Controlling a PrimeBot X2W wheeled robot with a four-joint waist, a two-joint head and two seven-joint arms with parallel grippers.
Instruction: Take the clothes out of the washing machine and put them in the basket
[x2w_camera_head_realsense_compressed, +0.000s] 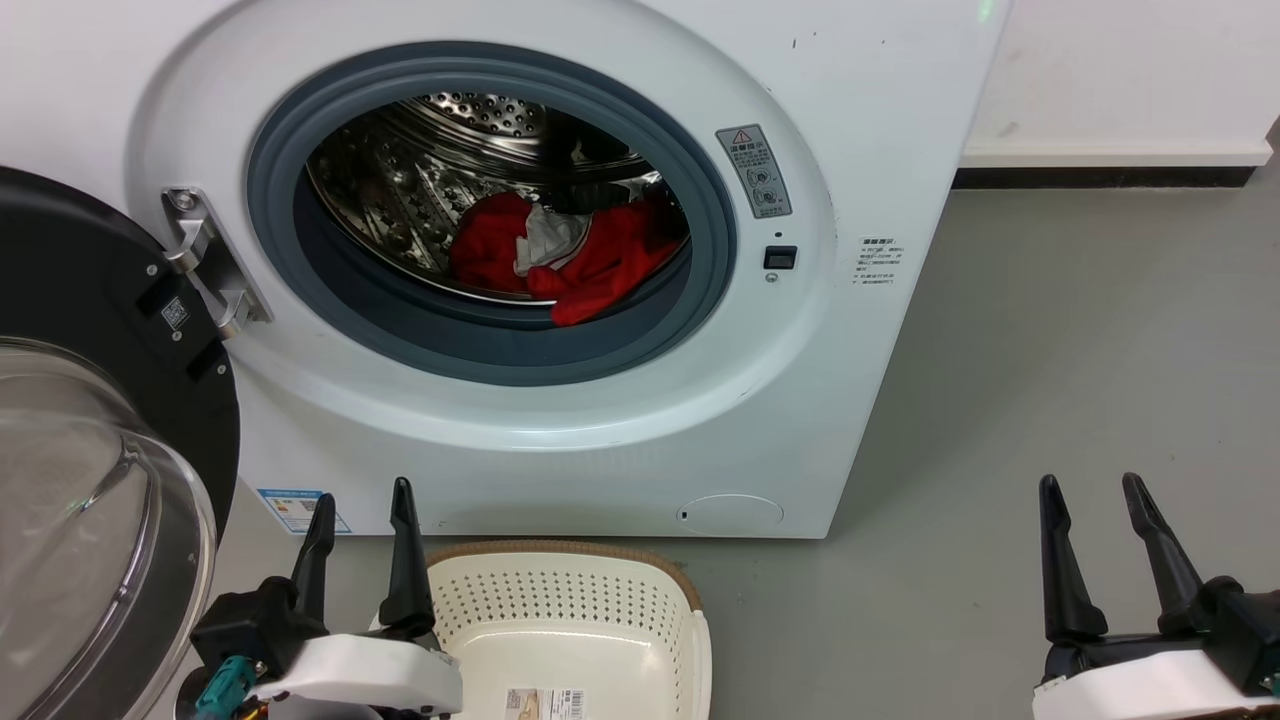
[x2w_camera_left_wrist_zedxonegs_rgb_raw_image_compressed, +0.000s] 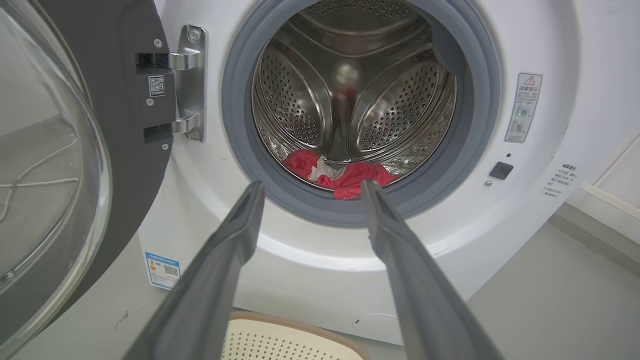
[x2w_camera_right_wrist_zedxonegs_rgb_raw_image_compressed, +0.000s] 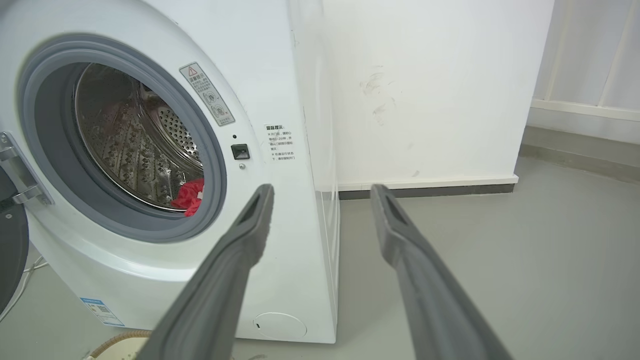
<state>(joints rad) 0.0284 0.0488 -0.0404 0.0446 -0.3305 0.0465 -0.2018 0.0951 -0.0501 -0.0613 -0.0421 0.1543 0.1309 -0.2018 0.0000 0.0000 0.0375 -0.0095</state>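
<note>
Basket (x2w_camera_head_realsense_compressed: 570, 610): the near end is running off the bottom edge of the head view, and the left rim is hiding behind the white wrist of the left gripper (x2w_camera_head_realsense_compressed: 362, 490). The door (x2w_camera_head_realsense_compressed: 100, 330) is standing open at the robot's left, with its black rim and bulging glass running off the edge of the view. The clothes (x2w_camera_head_realsense_compressed: 600, 260) are lying in a crumpled heap. I cannot tell how many garments are in it, nor whether the white patch in the middle is trim or a separate piece.

The washing machine (x2w_camera_head_realsense_compressed: 620, 450) is holding the red heap at the bottom of its steel drum (x2w_camera_head_realsense_compressed: 400, 190), with one fold reaching forward to the inner lip of the grey rubber ring (x2w_camera_head_realsense_compressed: 480, 350). The basket is sitting on the grey floor (x2w_camera_head_realsense_compressed: 1050, 350) just in front of the machine, below the opening. A paper label (x2w_camera_head_realsense_compressed: 545, 703) is lying on its bottom.

The left gripper is hovering low at the basket's left rim, fingers pointing up toward the opening, spread apart and gripping nothing. The right gripper (x2w_camera_head_realsense_compressed: 1089, 480) is hovering over the floor well to the right of the machine, fingers likewise spread and gripping nothing. In its wrist view they are pointing between the machine's right front corner and the white wall (x2w_camera_right_wrist_zedxonegs_rgb_raw_image_compressed: 425, 100).
</note>
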